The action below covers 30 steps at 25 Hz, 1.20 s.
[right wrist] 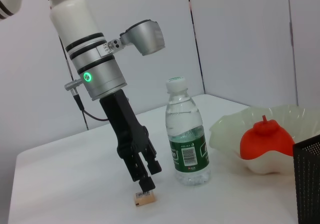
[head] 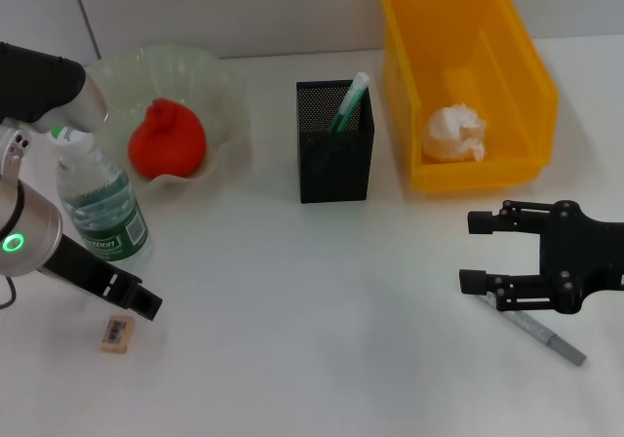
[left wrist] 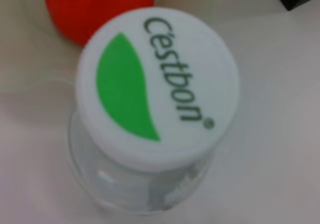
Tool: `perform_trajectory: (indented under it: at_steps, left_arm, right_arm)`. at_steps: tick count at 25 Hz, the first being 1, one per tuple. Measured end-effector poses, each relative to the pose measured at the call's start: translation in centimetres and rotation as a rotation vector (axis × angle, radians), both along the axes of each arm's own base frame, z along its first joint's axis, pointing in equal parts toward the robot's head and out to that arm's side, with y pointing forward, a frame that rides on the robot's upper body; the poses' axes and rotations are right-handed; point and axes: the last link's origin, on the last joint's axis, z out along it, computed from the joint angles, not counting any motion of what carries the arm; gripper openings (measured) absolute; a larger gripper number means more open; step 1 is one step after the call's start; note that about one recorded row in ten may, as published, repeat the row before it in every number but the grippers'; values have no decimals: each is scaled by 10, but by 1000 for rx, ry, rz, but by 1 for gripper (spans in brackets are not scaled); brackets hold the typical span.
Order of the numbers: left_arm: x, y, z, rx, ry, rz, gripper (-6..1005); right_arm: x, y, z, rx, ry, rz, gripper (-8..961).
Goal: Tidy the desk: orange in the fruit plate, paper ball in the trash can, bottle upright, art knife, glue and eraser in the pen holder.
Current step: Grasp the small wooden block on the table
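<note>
The bottle stands upright at the left, and its white cap fills the left wrist view. My left gripper hangs just above the tan eraser, close to the bottle's base; the right wrist view shows that gripper over the eraser too. The orange lies in the fruit plate. A green glue stick stands in the black pen holder. The paper ball lies in the yellow trash can. My right gripper is open, well above the grey art knife.
The pen holder stands between the fruit plate and the trash can. All of it rests on a white table, with a wall close behind. The bottle stands between the left arm and the plate.
</note>
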Motion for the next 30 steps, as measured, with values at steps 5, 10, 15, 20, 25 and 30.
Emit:
perform_trajectory:
  at_steps: [5, 10, 15, 20, 25, 30]
  left_arm:
    - [-2, 1, 3, 16, -2, 14, 723]
    - [-3, -1, 6, 11, -2, 32, 722]
    - [-3, -4, 8, -2, -1, 50, 722]
    - [-6, -5, 7, -11, 1, 70, 722]
    - [-9, -6, 5, -24, 4, 89, 722]
    - [-11, -6, 2, -36, 9, 100, 723]
  right_arm:
    - [0, 0, 0, 0, 0, 0, 765]
    - [-1, 1, 0, 1, -1, 2, 764]
    - [-2, 2, 0, 2, -1, 7, 763]
    - [-1, 3, 0, 7, -2, 10, 763]
    - [-1, 4, -2, 9, -4, 8, 764]
    - [-1, 4, -2, 9, -4, 11, 765]
